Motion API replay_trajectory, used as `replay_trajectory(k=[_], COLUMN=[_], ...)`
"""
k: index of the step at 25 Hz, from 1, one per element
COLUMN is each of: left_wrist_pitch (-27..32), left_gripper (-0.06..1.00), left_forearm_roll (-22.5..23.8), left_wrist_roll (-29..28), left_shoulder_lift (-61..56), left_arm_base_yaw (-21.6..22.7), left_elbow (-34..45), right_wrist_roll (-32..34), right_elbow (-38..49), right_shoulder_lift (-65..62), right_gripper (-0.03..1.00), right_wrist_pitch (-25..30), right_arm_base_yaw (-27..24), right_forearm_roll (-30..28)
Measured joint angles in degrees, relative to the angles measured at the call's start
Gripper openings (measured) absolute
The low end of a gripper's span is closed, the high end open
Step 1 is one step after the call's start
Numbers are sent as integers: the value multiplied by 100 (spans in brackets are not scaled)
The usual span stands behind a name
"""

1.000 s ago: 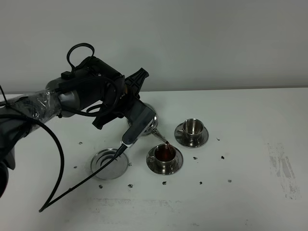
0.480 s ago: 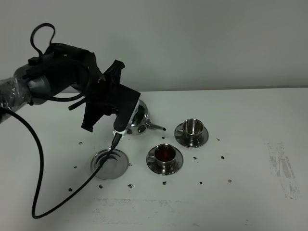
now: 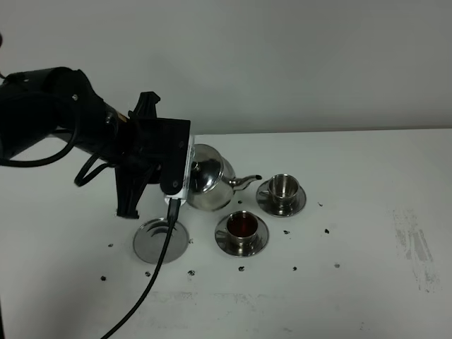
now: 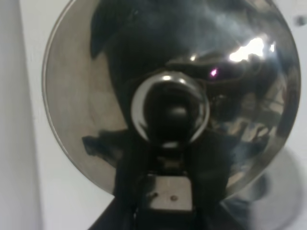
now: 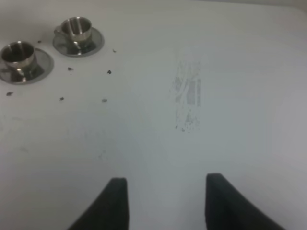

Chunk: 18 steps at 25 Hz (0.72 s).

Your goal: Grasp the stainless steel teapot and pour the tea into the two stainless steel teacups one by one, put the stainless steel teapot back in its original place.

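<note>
Holding one stainless steel teapot (image 3: 208, 185) at its handle side, my left claw (image 3: 181, 182) is pinched on it, though the handle itself is hidden behind me in the high view. The pot is tilted, its lid leaning left, its thin spout aimed at 3 o'clock. I cannot tell whether its base is clear of the table (image 3: 367, 282). My left wrist camera is filled with the domed lid and its round lid knob (image 4: 169, 108).

I count two teacups, standing on two saucers (image 3: 261, 240). The near teacup (image 3: 242, 226) lies at about 5 o'clock from the pot and holds dark reddish tea. The far teacup (image 3: 284, 186) lies at 3 o'clock from the pot, just beyond the spout tip, and shows only steel inside. The two are apart, not touching.

One ridged disc (image 3: 161, 240) lies flat at about 7 o'clock from the pot, with nothing on it, though a black cable (image 3: 152, 282) hangs across it from my left arm. Dark specks (image 3: 326, 231) dot the table around the steelware.

My right claw (image 5: 168, 196) is partly open and grips nothing, its two dark fingers (image 5: 117, 203) over bare table. From its wrist camera both cups show far off, well apart from it.
</note>
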Motion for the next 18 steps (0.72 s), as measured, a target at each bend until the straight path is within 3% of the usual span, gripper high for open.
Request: replay_trajectory(k=[4, 8, 14, 18], left_wrist_pitch=[128, 395, 745, 770], left_gripper=[22, 22, 22, 22], left_forearm_roll=[-632, -761, -279, 199], left_wrist_roll=[-327, -1157, -2625, -3263], left_shoulder_lift=[-497, -685, -643, -458], left_arm_base_yaw=[0, 0, -70, -256], left_elbow=[694, 1090, 1173, 1173], right_wrist_roll=[0, 0, 0, 0], right_elbow=[0, 0, 0, 0], right_shoulder_lift=[0, 0, 0, 0], right_gripper=[36, 36, 36, 36], right_wrist_pitch=[0, 0, 0, 0], right_arm_base_yaw=[0, 0, 0, 0], right_forearm_roll=[0, 0, 0, 0])
